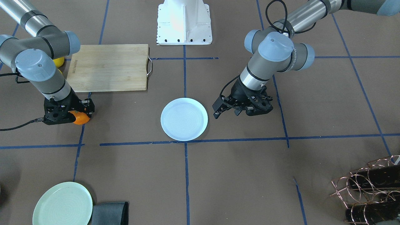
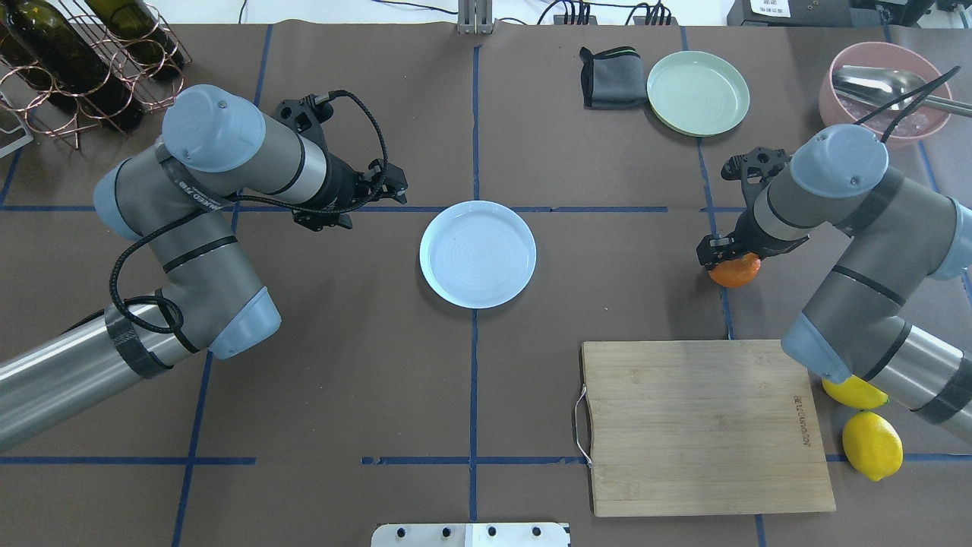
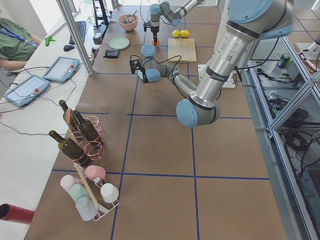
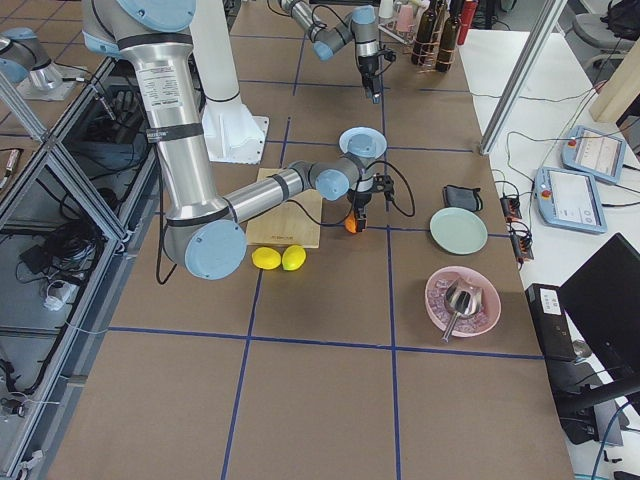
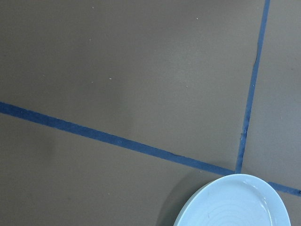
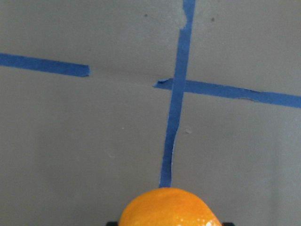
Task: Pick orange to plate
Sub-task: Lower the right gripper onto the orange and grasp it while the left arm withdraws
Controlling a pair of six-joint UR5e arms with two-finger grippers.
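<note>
The orange [image 1: 80, 118] sits low over the brown table at the robot's right, and my right gripper [image 1: 75, 115] is shut on it from above. From overhead the orange [image 2: 736, 271] peeks out under the right gripper [image 2: 725, 260]. The right wrist view has the orange [image 6: 169, 209] at its bottom edge, with dark finger tips at both sides. The white plate [image 1: 184, 118] lies empty at the table's centre, also the plate [image 2: 478, 254] overhead. My left gripper [image 1: 218, 110] hovers open beside the plate, apart from it; its wrist view catches the plate [image 5: 235, 203] rim.
A wooden cutting board [image 2: 702, 425] lies near the robot's right side, with two lemons [image 2: 872, 444] beside it. A pale green plate [image 2: 698, 93], grey cloth [image 2: 611, 77] and pink bowl [image 2: 885, 87] sit at the far right. A wine rack [image 2: 83, 61] stands far left.
</note>
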